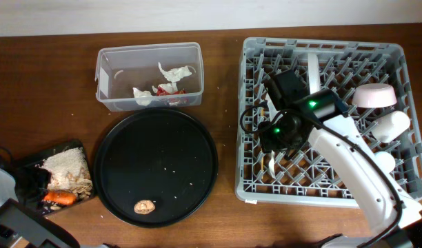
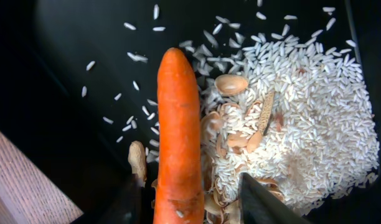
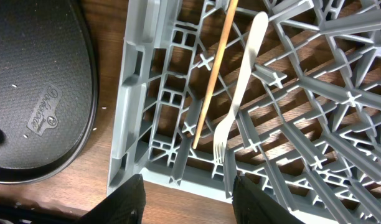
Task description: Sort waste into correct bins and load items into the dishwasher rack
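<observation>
An orange carrot (image 2: 177, 137) lies on the shallow black tray (image 1: 32, 164) among rice-like crumbs (image 2: 302, 112) and nut shells. My left gripper (image 2: 190, 208) stands open astride the carrot's thick end, with a gap on each side. The clear tub (image 1: 107, 76) holds white paper scraps (image 1: 173, 71) and a red wrapper (image 1: 171, 90). A brown lump (image 1: 145, 206) sits on the round black tray (image 1: 114, 172). Over the front left corner of the grey rack (image 1: 321, 43), my right gripper (image 3: 187, 199) hangs open and empty. Below it a white fork (image 3: 240, 81) and a wooden chopstick (image 3: 212, 74) lie in the rack.
A pale bowl (image 1: 374, 95) and a white cup (image 1: 392, 124) stand at the rack's right side. The round tray's rim (image 3: 84, 124) lies close to the rack's left wall. My right arm (image 1: 349, 158) crosses the rack diagonally.
</observation>
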Controlling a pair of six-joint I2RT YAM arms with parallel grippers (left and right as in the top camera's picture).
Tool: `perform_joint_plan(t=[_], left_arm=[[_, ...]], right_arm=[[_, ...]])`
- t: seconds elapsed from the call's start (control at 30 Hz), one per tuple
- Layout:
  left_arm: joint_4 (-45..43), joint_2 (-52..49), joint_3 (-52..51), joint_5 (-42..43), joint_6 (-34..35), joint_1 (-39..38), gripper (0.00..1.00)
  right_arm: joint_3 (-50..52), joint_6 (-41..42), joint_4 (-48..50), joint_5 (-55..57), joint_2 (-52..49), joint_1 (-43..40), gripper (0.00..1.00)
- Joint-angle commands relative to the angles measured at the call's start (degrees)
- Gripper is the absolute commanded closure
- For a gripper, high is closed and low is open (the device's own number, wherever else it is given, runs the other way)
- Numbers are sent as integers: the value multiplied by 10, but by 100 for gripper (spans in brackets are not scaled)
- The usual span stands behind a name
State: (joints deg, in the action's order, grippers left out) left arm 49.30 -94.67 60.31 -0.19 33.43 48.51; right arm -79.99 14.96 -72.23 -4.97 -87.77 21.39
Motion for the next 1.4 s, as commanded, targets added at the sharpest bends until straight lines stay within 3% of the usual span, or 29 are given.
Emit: perform_joint_plan(t=[0.0, 0.13, 0.33, 0.43, 0.47, 0.7, 0.93, 1.37], left_arm=[[-2, -2, 12, 18, 0, 1, 41], [-14, -1, 12, 67, -13, -27, 41], [-71, -2, 12, 68, -108, -149, 58], [-69, -3, 12, 16, -108, -187, 87], [-66, -3, 12, 2, -108, -194, 91], [-70, -23, 12, -15, -106, -195, 96], [-110, -75, 12, 87, -125, -198, 99], [-144, -75, 12, 109, -132, -290, 99]], right_arm=[[-4, 1, -1, 7, 2, -4, 50], [-4, 1, -1, 7, 2, -4, 50], [-4, 1, -2, 7, 2, -4, 50], [-4, 1, -5, 7, 2, -4, 50], [-4, 1, -5, 7, 2, -4, 50], [-4, 1, -5, 7, 2, -4, 50], [-4, 2, -5, 7, 2, -4, 50], [-4, 1, -5, 7, 2, -4, 51]])
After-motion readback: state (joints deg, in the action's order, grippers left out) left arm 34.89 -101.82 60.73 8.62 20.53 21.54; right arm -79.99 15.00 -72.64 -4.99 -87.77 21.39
